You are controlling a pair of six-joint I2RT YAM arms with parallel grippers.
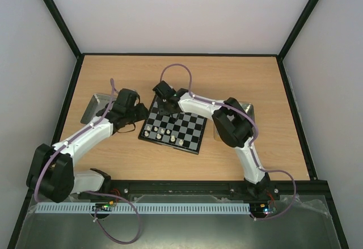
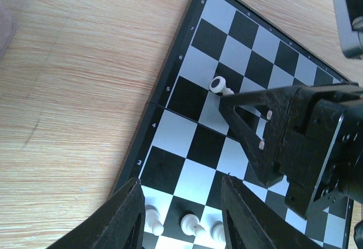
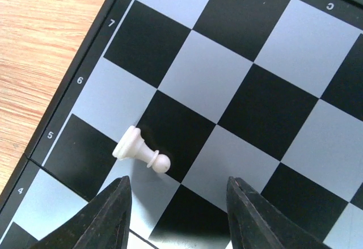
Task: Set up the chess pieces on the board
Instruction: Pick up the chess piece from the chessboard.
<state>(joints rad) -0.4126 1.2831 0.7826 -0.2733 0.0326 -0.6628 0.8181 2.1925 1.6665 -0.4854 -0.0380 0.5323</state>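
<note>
Your left arm (image 1: 85,135): elbow low at outer side, forearm reaching forward and inward, wrist pitched down. Your left gripper (image 2: 181,184): jaws apart, holding nothing. Your right arm (image 1: 238,130): elbow raised, forearm stretched across toward left side. Your right gripper (image 3: 178,182): pointing down, jaws apart, holding nothing, close beside left gripper.

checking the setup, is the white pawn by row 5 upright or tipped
Tipped: the white pawn lies on its side on the board.

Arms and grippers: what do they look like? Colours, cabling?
Left arm and right arm: white link shells, black joints and bases, a purple cable looping along each. Left gripper and right gripper: black, two flat tapered fingers each.
</note>
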